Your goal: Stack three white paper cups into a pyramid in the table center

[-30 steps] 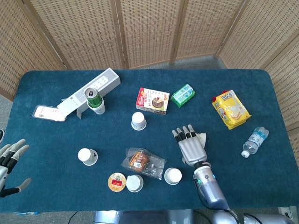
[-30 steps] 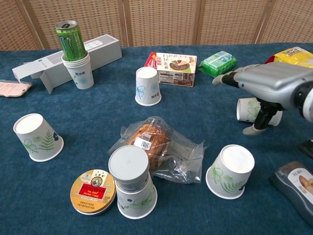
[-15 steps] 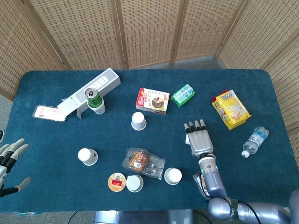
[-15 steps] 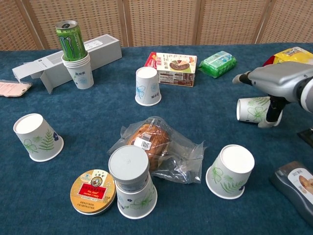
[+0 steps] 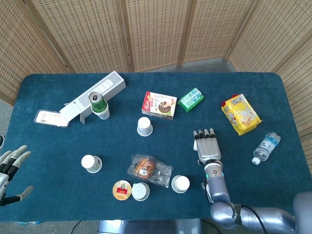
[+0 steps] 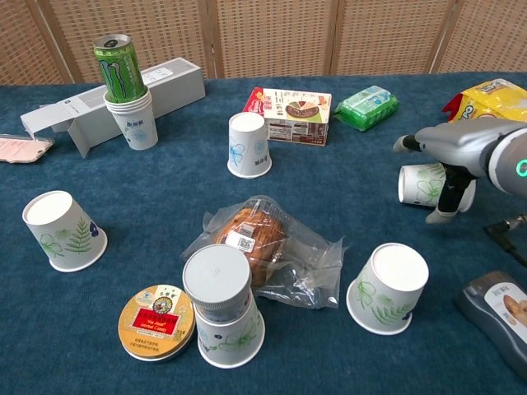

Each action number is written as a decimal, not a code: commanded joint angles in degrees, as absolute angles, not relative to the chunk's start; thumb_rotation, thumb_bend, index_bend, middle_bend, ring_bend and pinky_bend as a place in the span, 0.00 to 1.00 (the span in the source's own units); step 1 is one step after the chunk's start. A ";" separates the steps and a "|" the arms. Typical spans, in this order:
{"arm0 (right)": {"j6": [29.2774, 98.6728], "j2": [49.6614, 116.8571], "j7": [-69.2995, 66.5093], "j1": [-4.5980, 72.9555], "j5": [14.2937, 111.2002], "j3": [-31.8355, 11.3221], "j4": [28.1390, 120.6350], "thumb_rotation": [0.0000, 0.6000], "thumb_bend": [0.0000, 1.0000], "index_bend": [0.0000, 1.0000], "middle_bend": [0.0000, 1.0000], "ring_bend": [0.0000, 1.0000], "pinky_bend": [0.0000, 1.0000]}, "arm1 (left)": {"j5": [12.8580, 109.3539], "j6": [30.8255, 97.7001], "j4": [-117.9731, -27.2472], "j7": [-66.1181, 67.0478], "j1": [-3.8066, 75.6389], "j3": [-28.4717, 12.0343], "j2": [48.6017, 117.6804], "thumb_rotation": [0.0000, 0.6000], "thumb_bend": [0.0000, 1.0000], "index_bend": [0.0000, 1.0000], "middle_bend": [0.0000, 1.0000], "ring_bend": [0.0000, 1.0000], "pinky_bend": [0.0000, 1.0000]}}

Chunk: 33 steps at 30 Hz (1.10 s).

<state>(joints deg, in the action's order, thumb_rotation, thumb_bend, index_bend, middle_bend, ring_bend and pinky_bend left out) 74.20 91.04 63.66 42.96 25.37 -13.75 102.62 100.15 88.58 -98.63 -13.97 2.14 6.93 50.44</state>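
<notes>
Paper cups: four loose white cups with leaf prints stood upside down on the blue table. One stood near the centre, just in front of the snack box; one stood toward the left; one stood at the front right beside the bagged bread; one, at the front, carried a grey lid on top.
Fifth cup: a cup lay on its side at the right in the chest view, under the right hand.
Cup stack: a nest of cups held a green can and stood against the long grey box.
Right hand: the right hand was held palm down over the lying cup, fingers extended and together, thumb pointing down beside the cup; whether it touched the cup could not be told.
Left hand: the left hand hovered at the table's left edge with fingers spread, holding nothing.
Other items: a round tin lay touching the lidded cup; a green packet, a yellow bag and a water bottle lay toward the right; a flat pack lay at the left.
</notes>
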 commanded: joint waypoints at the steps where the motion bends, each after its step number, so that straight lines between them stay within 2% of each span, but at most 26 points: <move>1: 75.40 92.03 64.48 44.21 23.54 -14.23 101.63 1.00 0.22 0.02 0.00 0.00 0.00 | 100.09 88.60 -98.58 -14.21 2.16 6.91 50.37 1.00 0.31 0.00 0.00 0.00 0.00; 11: 76.69 92.95 64.99 45.65 19.53 -13.80 98.65 1.00 0.22 0.05 0.00 0.00 0.00 | 100.12 88.74 -98.43 -14.89 2.19 6.90 50.19 1.00 0.31 0.00 0.00 0.00 0.00; 22: 76.87 93.74 63.64 46.17 19.43 -12.98 96.58 1.00 0.22 0.21 0.00 0.00 0.00 | 99.96 88.20 -98.59 -14.45 2.35 6.93 50.35 1.00 0.31 0.00 0.00 0.00 0.00; 26: 76.86 94.29 62.90 46.19 19.59 -12.82 95.63 1.00 0.22 0.23 0.00 0.00 0.00 | 99.88 88.13 -98.58 -14.35 2.35 6.92 50.39 1.00 0.31 0.00 0.00 0.00 0.00; 33: 77.26 94.85 60.90 45.86 22.02 -12.28 94.73 1.00 0.29 0.32 0.00 0.00 0.00 | 99.88 88.05 -98.60 -14.18 2.38 6.92 50.47 1.00 0.31 0.00 0.00 0.00 0.00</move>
